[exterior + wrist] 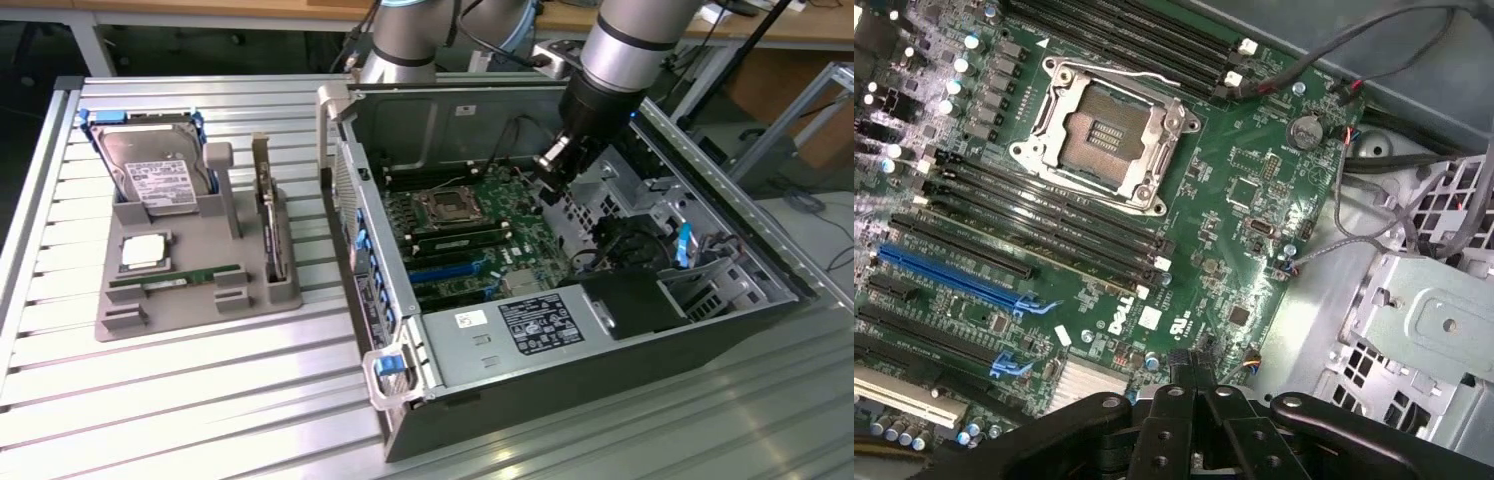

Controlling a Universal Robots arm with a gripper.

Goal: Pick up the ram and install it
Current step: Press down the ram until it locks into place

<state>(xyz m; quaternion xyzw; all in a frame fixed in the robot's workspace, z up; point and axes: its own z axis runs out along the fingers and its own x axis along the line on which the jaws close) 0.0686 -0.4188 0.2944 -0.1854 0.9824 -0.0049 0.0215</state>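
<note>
Exterior view: open PC case (561, 330) lying on its side on a slatted metal table (200, 400). The arm comes down from the top, gripper (557, 160) inside the case above the far end of the motherboard (467, 235), near the drive cage side. Fingers together, nothing seen between them. To the exterior view's left, a grey parts holder (187, 300) stands well apart from the case. On it: a hard drive (154, 175) leaning at the back, a square silver processor (144, 252), an upright expansion card (274, 235), and one ram (174, 277) stick lying in its groove at the front. Another green stick looks seated in a slot just beside the CPU socket (447, 207), on the near side.

Wrist view: looking down on the motherboard (1234, 190). Empty CPU socket (1104, 135) with metal frame, black memory slots on both sides. A ram stick (1044, 250) with a green edge sits in one of the slots beside the socket. Blue expansion slot (954, 280) further along. Gripper (1194, 375) fingertips pressed together, holding nothing, hovering above the board edge near the Dell logo.
</note>
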